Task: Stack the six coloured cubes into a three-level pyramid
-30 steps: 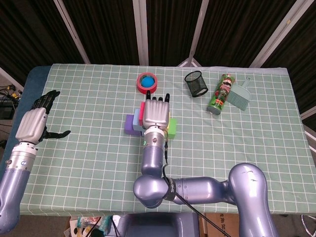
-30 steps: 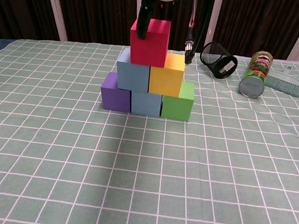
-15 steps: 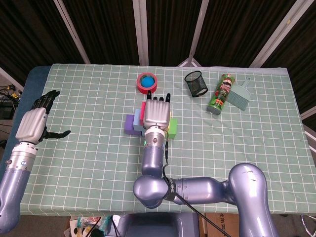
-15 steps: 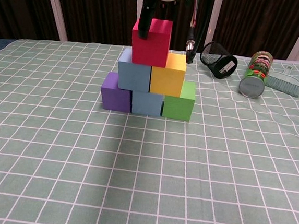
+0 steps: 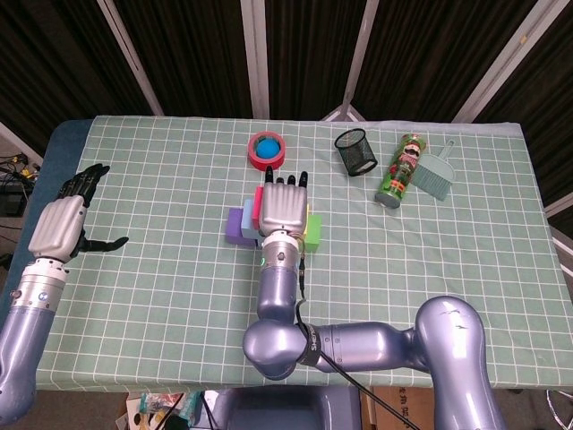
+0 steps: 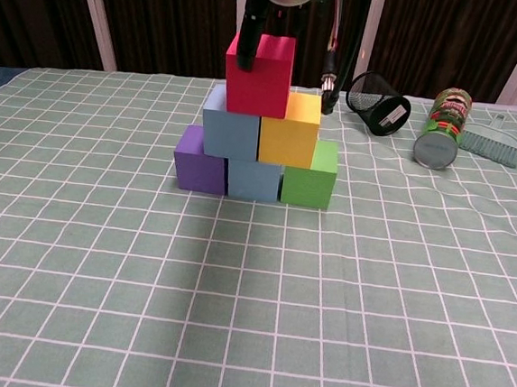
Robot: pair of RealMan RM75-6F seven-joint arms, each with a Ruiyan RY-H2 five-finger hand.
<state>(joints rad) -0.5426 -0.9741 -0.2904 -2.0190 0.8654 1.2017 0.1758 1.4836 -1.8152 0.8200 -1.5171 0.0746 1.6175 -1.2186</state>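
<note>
Holding the red cube (image 6: 259, 74) on top of the pyramid with the right hand (image 5: 284, 207), one dark finger (image 6: 247, 49) lying against the cube's near face and a cable hanging just beyond its right side, so seemingly still grasping it rather than letting go. Sitting squarely over the seam between the light-blue cube (image 6: 230, 135) and the yellow cube (image 6: 287, 141), which in turn are resting on the purple cube (image 6: 199, 171), the blue bottom cube (image 6: 253, 180) and the green cube (image 6: 308, 184). Judging the build as all but finished: only releasing and withdrawing remaining. Doing that well probably meaning spreading the fingers evenly on both sides at once, then lifting straight up, not sideways, so as not to drag the top cube off the seam or nudge the middle row. Idling well off to the left, the left hand (image 5: 59, 226), fingers apart and grasping nothing. Showing all three levels and the finger contact only in the chest view; hiding most of the stack under the back of the right hand in the head view, with just cube edges peeping out. Showing the left hand and the tape roll (image 5: 267, 149) only in the head view.
</note>
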